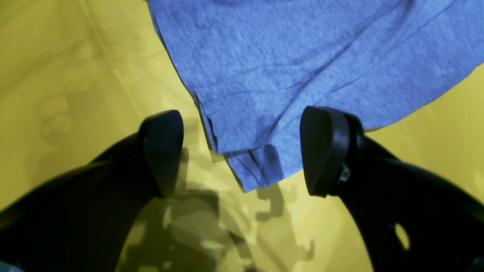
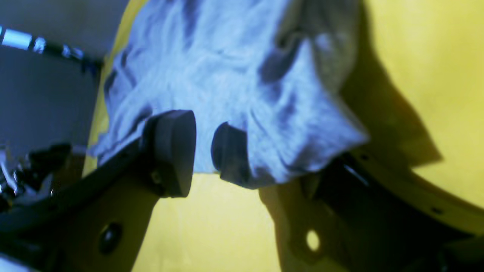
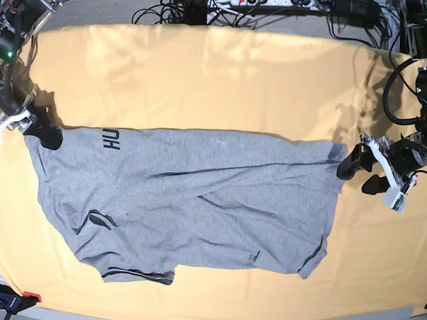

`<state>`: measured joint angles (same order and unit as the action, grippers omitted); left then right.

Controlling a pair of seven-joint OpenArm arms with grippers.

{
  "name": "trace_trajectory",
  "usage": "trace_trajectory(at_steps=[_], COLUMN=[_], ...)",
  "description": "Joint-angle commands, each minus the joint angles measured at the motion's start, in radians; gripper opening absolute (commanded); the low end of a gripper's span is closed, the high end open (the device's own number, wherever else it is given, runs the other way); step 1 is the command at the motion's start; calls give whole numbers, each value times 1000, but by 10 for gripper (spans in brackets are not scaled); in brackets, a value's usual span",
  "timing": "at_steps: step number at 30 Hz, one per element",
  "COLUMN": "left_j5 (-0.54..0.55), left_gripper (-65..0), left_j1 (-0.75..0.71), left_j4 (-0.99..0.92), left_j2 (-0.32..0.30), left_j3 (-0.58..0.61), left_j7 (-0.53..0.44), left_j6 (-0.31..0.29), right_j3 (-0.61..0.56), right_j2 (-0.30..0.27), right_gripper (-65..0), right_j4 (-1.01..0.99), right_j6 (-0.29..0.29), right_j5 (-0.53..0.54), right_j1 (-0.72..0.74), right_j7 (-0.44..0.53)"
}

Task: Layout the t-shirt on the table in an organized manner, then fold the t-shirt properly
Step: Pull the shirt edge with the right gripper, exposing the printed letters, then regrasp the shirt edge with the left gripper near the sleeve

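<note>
Grey t-shirt [image 3: 194, 203] spread wide on the yellow surface [image 3: 231, 74], wrinkled (black lettering partly showing). Left hand [image 1: 242, 151] open at its corner; right hand [image 2: 204, 151] open, cloth draped over one finger.

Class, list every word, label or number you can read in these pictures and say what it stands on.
"HU": black block letters, turned sideways, on the t-shirt near its top left edge in the base view; the rest of the word is hidden by a fold.
Neither wrist view shows any text.
</note>
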<state>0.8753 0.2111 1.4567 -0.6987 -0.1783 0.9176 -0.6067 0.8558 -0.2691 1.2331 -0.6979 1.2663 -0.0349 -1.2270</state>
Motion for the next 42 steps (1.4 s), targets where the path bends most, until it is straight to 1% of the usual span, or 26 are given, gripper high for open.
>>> trace_trajectory(at_steps=[1,3,4,5,7,8,9,11,12,15,16,17,21,25,26,30,35,37,39,42], left_j5=[20,20,20,20,12,-2,-19,-51,-72,-138,-153,-163,-196,-174,-164,-132,-135,-151,-174,-235], left_gripper=[-166,-166,-166,-166,-166,-166,-166,-166,-166,-166,-166,-166,-166,-166,-166,-166,-166,-166,-166,-166], left_j1=[22,22,22,22,22,22,22,15,11,10,8,2,-56,-131,-146,-176,-174,-169,-164,-164], left_j4=[13,13,13,13,13,13,13,13,13,13,13,13,13,13,13,13,13,13,11,11], left_j2=[-22,-21,-21,-21,-21,-20,-16,-2,8,64,84,102,162,214,223,269,317,335,351,364], left_j3=[-13,-13,-13,-13,-13,-16,-22,-41,-55,-115,-140,-163,-251,-303,-303,-300,-293,-280,-249,-182], left_j7=[-18,-18,-18,-19,-19,-19,-19,-18,-9,34,43,49,52,51,48,40,-47,-56,-66,-108], left_j6=[-2,-1,9,34,93,124,155,229,259,315,327,340,363,356,350,289,285,285,285,285], right_j3=[2,2,2,2,2,2,2,2,2,2,2,2,2,2,2,2,2,2,2,2], right_j2=[-14,-18,-23,-31,-47,-57,-66,-82,-87,-95,-97,-97,-97,-97,-97,-97,-98,-98,-100,-109], right_gripper=[-226,-241,-270,-323,-475,-541,-572,-563,-527,-359,-314,-289,-286,-286,-286,-286,-286,-286,-286,-286], right_j4=[8,8,8,8,8,8,8,8,8,8,8,8,8,8,8,8,8,8,8,8], right_j6=[0,0,0,0,0,0,0,0,0,0,0,0,0,0,0,0,0,0,0,0], right_j5=[22,18,19,19,16,16,16,18,18,17,17,17,17,18,18,20,21,21,20,21], right_j1=[14,19,18,18,18,18,18,19,18,18,18,18,18,18,18,18,18,18,18,18], right_j7=[-5,-5,-5,-5,-6,-10,-17,-35,-40,-55,-58,-58,-58,-57,-57,-58,-57,-58,-58,-58])
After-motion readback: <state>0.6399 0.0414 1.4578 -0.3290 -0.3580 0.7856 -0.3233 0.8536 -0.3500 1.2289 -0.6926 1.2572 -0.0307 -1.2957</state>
